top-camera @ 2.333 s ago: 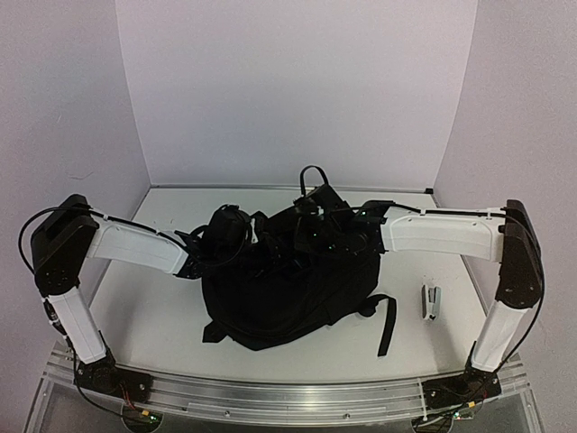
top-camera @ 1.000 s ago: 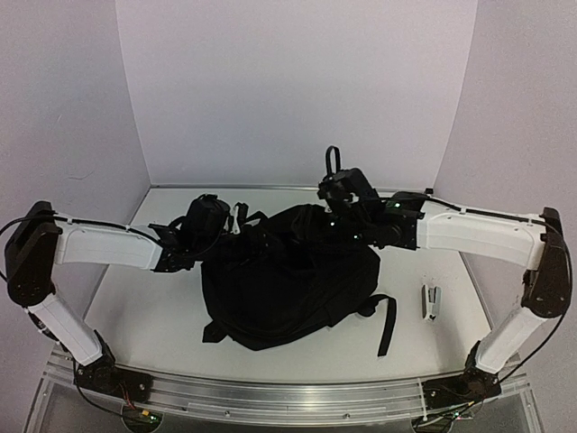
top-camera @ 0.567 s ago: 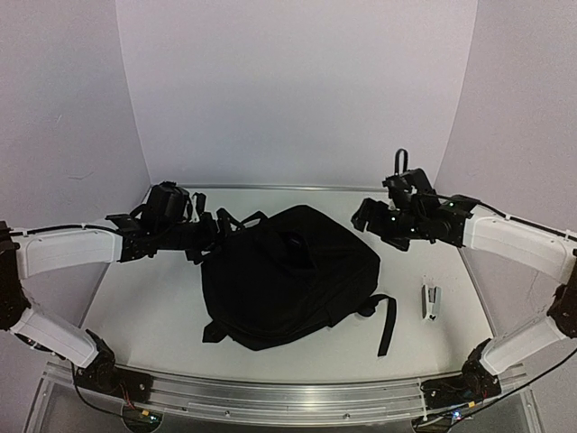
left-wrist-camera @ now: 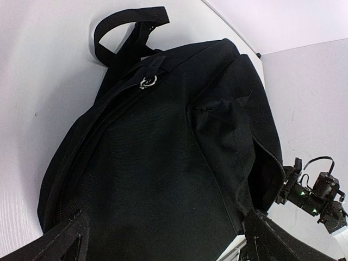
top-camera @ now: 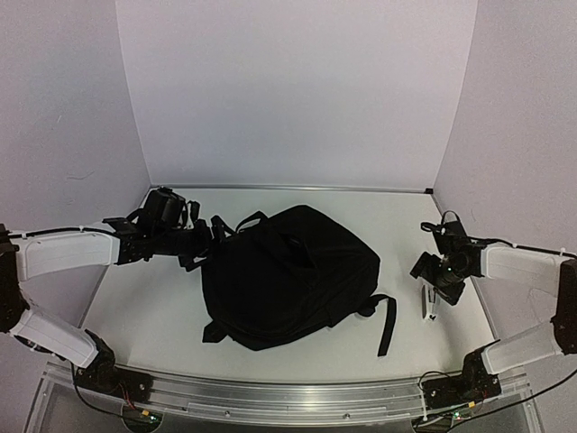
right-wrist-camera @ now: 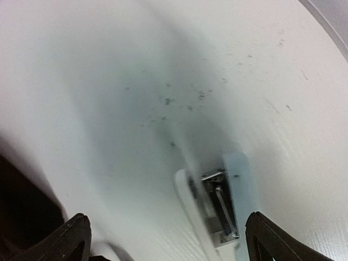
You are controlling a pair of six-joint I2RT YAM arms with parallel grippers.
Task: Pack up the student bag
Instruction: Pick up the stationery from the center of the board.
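Observation:
The student bag [top-camera: 288, 275] is a big black backpack lying flat in the middle of the table. In the left wrist view the student bag [left-wrist-camera: 163, 163] fills the frame, with its metal zipper pull [left-wrist-camera: 147, 82] near the top carry loop [left-wrist-camera: 128, 27]. My left gripper [top-camera: 207, 239] hovers open at the bag's top left corner, and my left gripper [left-wrist-camera: 168, 239] holds nothing. My right gripper [top-camera: 439, 287] hangs open over a small white stapler [top-camera: 430, 309] to the right of the bag. The stapler [right-wrist-camera: 217, 204] lies on its side between the spread jaws of my right gripper [right-wrist-camera: 171, 239], untouched.
A black shoulder strap [top-camera: 388, 327] trails from the bag's right side toward the front. White walls close in the table on the left, back and right. An aluminium rail [top-camera: 288, 392] runs along the near edge.
Both grippers have let go of the bag and opened. The left arm pulled back to the left; the right arm swung right and down over the stapler. The bag has settled flat.

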